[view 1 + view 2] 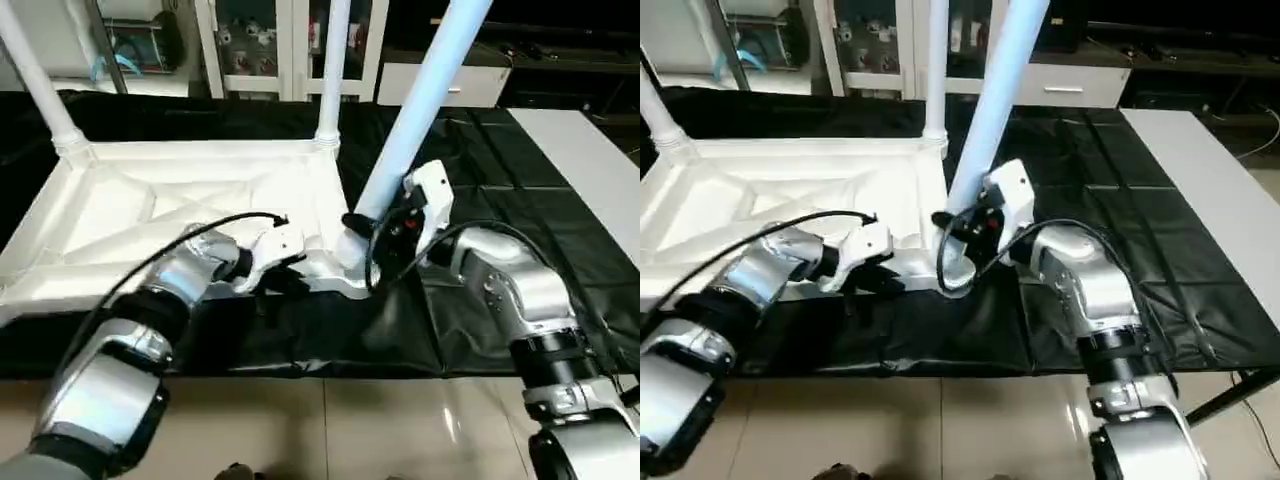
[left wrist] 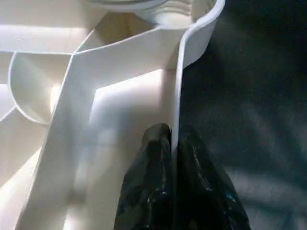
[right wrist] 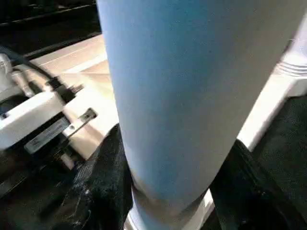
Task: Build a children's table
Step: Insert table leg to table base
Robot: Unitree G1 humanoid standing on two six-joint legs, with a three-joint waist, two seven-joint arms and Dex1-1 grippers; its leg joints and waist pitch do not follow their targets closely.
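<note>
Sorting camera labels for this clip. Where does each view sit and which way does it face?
Left eye: on the head, facing forward and down at the upturned table top; both silver forearms show.
Right eye: same head, slightly offset, same scene; right pincer around the tilted leg.
Left wrist: along the left pincer, fingers clamped on the top's rim.
Right wrist: along the right pincer's fingers, close on the leg.
Shared: both wrist views show the near corner socket also seen from the head.
</note>
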